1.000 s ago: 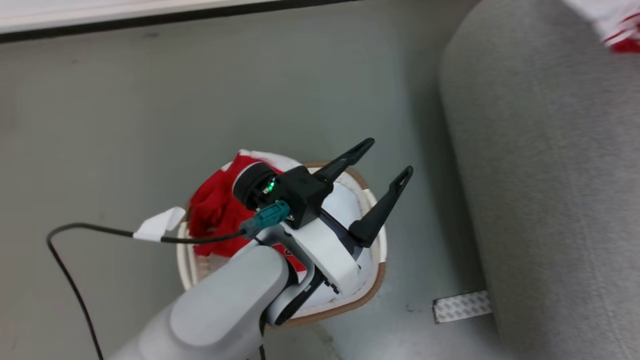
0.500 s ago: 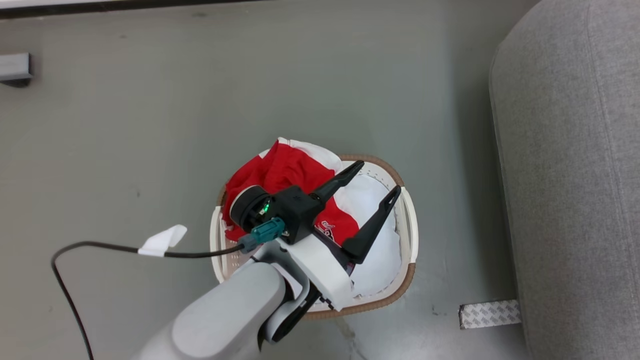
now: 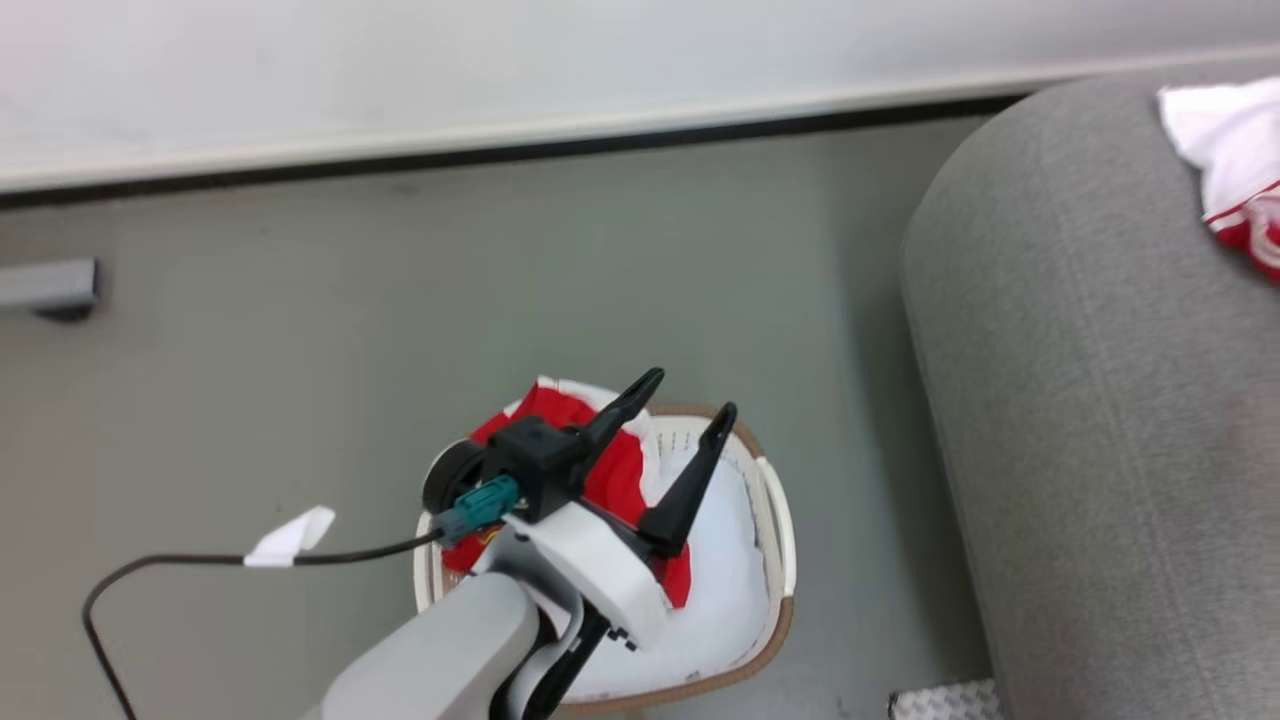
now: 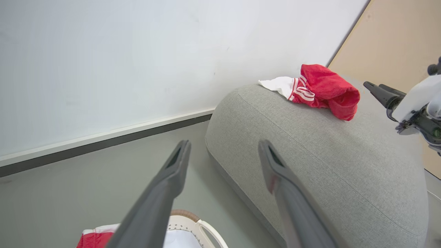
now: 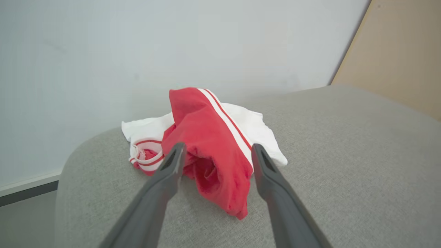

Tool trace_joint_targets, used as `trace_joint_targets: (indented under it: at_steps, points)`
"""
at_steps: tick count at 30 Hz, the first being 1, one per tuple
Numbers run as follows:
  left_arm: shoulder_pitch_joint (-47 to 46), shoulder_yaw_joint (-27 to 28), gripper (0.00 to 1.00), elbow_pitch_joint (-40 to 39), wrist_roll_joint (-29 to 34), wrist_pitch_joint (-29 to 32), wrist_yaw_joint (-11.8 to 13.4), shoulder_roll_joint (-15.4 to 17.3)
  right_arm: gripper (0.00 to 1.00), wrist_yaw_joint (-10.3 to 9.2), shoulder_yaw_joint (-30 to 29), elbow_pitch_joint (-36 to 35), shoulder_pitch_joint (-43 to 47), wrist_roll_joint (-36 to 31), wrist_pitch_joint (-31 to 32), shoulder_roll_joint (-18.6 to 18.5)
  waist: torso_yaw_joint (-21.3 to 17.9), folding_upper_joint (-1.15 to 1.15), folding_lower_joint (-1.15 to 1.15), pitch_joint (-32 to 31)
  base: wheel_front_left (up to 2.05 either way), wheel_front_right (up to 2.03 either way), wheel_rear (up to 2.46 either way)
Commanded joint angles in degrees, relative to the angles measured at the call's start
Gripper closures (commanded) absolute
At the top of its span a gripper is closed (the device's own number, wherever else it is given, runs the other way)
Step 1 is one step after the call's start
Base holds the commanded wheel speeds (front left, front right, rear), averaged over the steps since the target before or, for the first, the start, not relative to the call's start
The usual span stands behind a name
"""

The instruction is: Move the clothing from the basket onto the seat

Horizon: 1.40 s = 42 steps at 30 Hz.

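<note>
The cream basket (image 3: 782,540) stands on the floor with red and white clothing (image 3: 612,478) heaped inside; its rim (image 4: 193,220) shows in the left wrist view. My left gripper (image 3: 690,392) hovers over it, open and empty, fingers (image 4: 172,172) spread. To the right rises the grey seat (image 3: 1100,420). One red-and-white garment (image 5: 213,137) lies crumpled on the seat (image 5: 344,155), also seen in the head view (image 3: 1235,170) and left wrist view (image 4: 320,89). My right gripper (image 5: 217,148) is open, its fingers short of that garment; its fingers (image 4: 377,90) reach in from the right.
Grey floor runs back to a white wall with a dark baseboard (image 3: 500,155). A black cable with a white tag (image 3: 290,535) trails from my left wrist. A patterned metal strip (image 3: 940,700) lies by the seat's base. A tan panel (image 4: 396,41) stands behind the seat.
The head camera has swung, so the whole picture shifted and the seat's garment came back into view. My left gripper stays open over the basket.
</note>
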Motion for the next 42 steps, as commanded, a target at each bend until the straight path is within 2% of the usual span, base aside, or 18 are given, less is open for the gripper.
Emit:
trace_joint_targets:
  at_steps: [1,8,12,19,23,31,42]
  points:
    - [1.15,0.32,0.0,0.12,-0.76,-0.61,0.26,0.65,0.0,-0.14,0.77,-1.0,1.7,0.68,-0.13,0.54,-0.67,0.0,0.01,-3.18,0.0,0.0,0.0]
    - [6.27,3.29,0.0,0.45,-2.23,-1.39,2.42,2.16,0.0,-0.14,11.31,-10.95,10.6,6.36,-0.09,3.94,0.53,0.0,0.01,-9.74,0.0,0.0,0.0]
    - [10.02,5.82,0.0,1.03,-2.75,-1.84,3.64,2.13,0.0,-0.14,17.68,-15.13,16.71,9.18,-0.09,4.8,2.56,0.0,0.01,-13.64,0.0,0.0,0.0]
    - [18.47,13.31,0.0,-0.1,1.48,-1.81,5.1,1.92,0.0,-0.14,28.33,-19.81,26.85,14.13,-0.09,5.44,5.97,0.0,0.01,-19.12,0.0,0.0,0.0]
    - [23.61,18.05,0.0,-0.41,5.14,-1.82,4.62,1.45,0.0,-0.14,32.18,-21.99,31.27,16.31,-0.09,5.43,7.63,0.0,0.01,-20.32,0.0,0.0,0.0]
    - [31.0,27.07,0.0,-0.68,12.17,-1.84,1.72,-2.33,0.0,-0.14,37.83,-23.55,37.74,18.49,-0.09,5.46,9.42,0.0,0.01,-21.56,0.0,0.0,0.0]
    - [33.71,34.85,0.0,0.45,19.25,-1.84,-3.79,-7.7,0.0,-0.15,40.09,-23.0,39.95,21.03,-0.09,5.45,9.63,0.0,0.01,-21.49,0.0,0.0,0.0]
